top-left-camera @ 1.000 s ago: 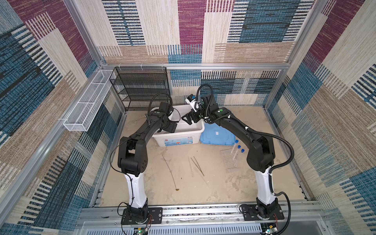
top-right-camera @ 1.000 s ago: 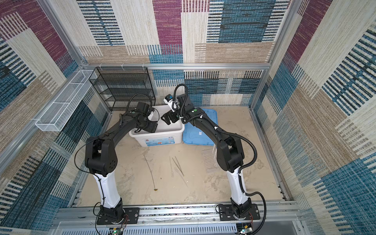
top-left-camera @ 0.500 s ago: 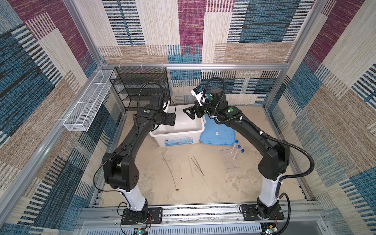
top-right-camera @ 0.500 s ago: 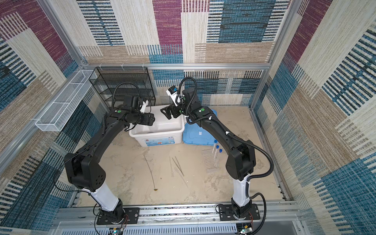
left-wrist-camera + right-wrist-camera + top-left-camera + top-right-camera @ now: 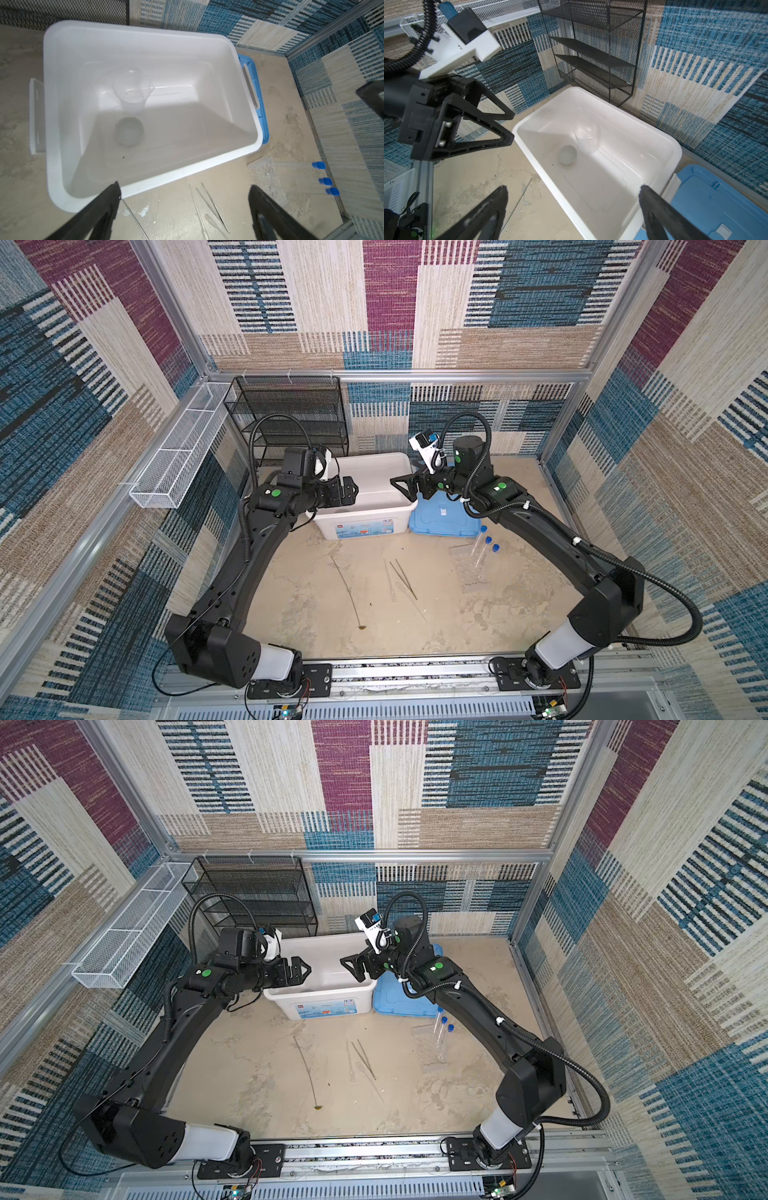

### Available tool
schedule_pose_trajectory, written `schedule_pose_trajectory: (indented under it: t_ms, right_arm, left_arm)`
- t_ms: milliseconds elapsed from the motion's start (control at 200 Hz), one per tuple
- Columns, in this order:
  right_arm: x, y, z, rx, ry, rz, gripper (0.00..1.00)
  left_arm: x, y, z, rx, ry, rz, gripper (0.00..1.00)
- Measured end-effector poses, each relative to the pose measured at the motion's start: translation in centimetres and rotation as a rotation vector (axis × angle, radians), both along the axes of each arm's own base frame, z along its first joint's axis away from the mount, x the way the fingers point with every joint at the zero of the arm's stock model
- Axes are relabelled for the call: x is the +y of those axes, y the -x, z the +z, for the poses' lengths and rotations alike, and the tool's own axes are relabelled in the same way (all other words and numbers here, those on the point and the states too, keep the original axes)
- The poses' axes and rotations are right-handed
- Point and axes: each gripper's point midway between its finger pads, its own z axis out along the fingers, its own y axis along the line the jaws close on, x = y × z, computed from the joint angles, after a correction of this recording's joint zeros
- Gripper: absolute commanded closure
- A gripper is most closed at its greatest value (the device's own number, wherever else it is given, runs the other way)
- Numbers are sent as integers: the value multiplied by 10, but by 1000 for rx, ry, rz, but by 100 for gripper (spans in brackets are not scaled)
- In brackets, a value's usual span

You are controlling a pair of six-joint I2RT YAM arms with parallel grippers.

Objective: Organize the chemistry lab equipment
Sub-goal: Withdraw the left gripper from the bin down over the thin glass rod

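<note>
The sandy surface (image 5: 436, 626) carries the white box (image 5: 357, 526) at the back, with its blue lid (image 5: 440, 518) lying flat against its right side. Over the box's two ends hang the left tool (image 5: 353, 491) and the right tool (image 5: 402, 489), facing each other, each with jaws wide apart and nothing between them.

Inside the box the clear beaker (image 5: 133, 89) appears to stand upright, the small white dish (image 5: 129, 134) just beside it. The rest lies out on the surface: three blue-capped test tubes (image 5: 484, 547) side by side near the lid, the long brown-tipped rod (image 5: 347, 593) in front of the box, and the tweezers (image 5: 403, 578) and dropper (image 5: 390, 585) close together between rod and tubes.

The step now looks like fetching one of these. I'd send the right tool to the tubes, closing across one tube's body since they will roll. The thin flat pieces need a low, square pinch.
</note>
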Motion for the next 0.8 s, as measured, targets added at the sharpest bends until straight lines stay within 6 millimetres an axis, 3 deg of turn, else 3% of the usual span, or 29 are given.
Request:
schedule_pose_trajectory:
  t_ms: [130,376,506,656,801]
  right_arm:
    - [-9,20,-13,18,9,11,0]
    - [-10,52,-45,63,37,47,0]
    - [-13,66,-56,74,36,48,0]
    - [-17,76,-77,115,50,27,0]
    - [-14,84,-83,138,45,34,1]
  left_arm:
    - [4,31,-24,75,5,8,15]
    - [-13,89,-89,263,6,-18,25]
    - [-16,109,-116,327,-26,9,30]
    - [-20,135,-165,432,-97,46,43]
    - [-13,149,-209,512,-141,132,49]
